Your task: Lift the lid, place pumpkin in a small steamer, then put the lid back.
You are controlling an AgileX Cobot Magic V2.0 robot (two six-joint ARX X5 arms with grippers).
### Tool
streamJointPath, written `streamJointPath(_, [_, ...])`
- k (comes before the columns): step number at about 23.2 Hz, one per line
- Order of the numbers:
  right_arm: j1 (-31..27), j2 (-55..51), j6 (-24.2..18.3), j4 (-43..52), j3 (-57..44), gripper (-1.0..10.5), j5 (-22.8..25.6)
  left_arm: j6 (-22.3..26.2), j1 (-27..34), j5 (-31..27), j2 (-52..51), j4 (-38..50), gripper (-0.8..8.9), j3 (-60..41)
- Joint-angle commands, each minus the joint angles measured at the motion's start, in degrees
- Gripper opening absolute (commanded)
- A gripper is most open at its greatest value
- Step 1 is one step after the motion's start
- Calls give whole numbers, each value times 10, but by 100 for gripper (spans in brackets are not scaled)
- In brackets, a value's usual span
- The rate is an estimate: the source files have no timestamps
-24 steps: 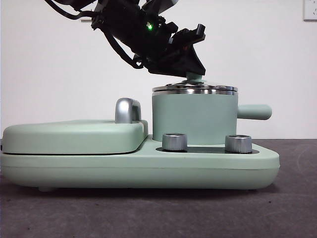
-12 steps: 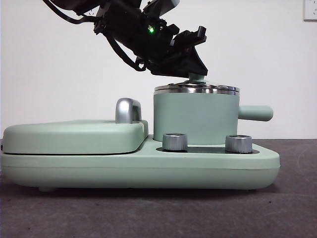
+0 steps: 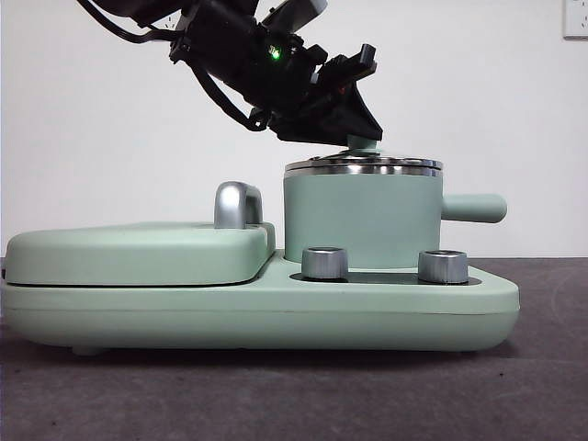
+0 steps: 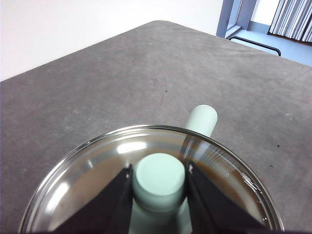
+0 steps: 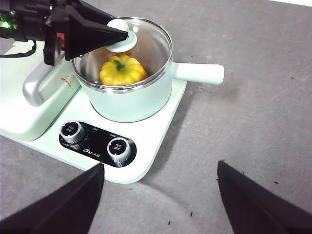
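Dials (image 3: 324,263): two steel knobs are seen nearest on the cooker base (image 3: 386,308), in front of the steamer; they are not touched
Steamer (image 3: 363,220): it is seated on the base, its side handle (image 3: 473,208) pointing away from the griddle cover (image 3: 138,253)
Pumpkin (image 5: 122,70): it is seen through the glass in the right wrist view, already inside the steamer, stem up
Lid (image 3: 363,166): it is seated on the steamer rim and looks level in the front view; whether it is fully settled all round cannot be told
Step in hand: judged to be the last one, the lid being put back; it would be done well if the lid were kept level and centred on the rim, the knob (image 4: 159,176) let go only once the steel edge rests evenly, and the jaws then opened wide enough to clear the knob before any rise straight up, so that the lid is not dragged off or the steamer shifted
Left gripper (image 4: 159,187): it is closed on the knob, one jaw pressed to each side; the arm reaches in at a shallow slant from above the griddle side, tilted towards the steamer
Right gripper (image 5: 161,195): it is held wide apart and empty, high above the table near the dials, waiting
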Motion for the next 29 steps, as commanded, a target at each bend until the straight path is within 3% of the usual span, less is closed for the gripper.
streamJointPath(1, [3, 3, 6, 3, 3, 356, 2, -20, 0, 5, 17, -14, 10, 7])
streamJointPath(5, [3, 3, 6, 3, 3, 356, 2, 11, -4, 2, 17, -14, 10, 7])
streamJointPath(9, [3, 3, 6, -1, 3, 356, 1, 10, -4, 2, 17, -13, 18, 7])
streamJointPath(16, [3, 3, 6, -9, 3, 356, 2, 4, -7, 3, 14, -13, 277, 7])
streamJointPath(21, [3, 3, 6, -9, 3, 356, 2, -3, -7, 3, -21, -20, 285, 7])
streamJointPath(26, [3, 3, 6, -9, 3, 356, 2, -21, -2, 3, -105, -96, 282, 7])
streamJointPath(29, [3, 3, 6, -9, 3, 356, 1, -81, 5, 3, -167, -197, 282, 7])
